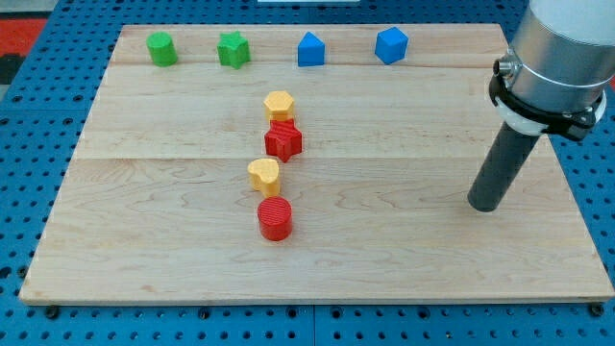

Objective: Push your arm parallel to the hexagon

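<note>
Nearest, the red plastic cylinder (275,219) sits untouched, while my tip (484,206), a plain jawless rod tool, stands far right of the yellow plastic hexagon (279,104), alignment apparently remaining.

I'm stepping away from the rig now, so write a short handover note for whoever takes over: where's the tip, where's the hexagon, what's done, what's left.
My tip rests on the wooden board at the view's right, touching no block.
The yellow hexagon sits mid-board, directly above the red star, apparently touching it; the tip is far to its right and lower.
Done: nothing visibly.
Left: bring the tip level with the hexagon, probably by moving toward the view's top.
</note>
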`<state>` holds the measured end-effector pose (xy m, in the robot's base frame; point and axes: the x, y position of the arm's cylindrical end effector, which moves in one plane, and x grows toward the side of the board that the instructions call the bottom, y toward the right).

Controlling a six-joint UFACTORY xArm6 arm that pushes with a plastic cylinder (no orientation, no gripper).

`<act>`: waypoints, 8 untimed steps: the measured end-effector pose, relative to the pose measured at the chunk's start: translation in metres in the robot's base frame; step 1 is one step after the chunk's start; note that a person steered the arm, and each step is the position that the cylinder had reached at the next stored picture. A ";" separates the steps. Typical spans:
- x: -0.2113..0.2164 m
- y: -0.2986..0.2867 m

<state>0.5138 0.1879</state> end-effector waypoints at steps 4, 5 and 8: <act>0.011 0.000; -0.025 0.033; -0.120 0.046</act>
<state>0.3938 0.2339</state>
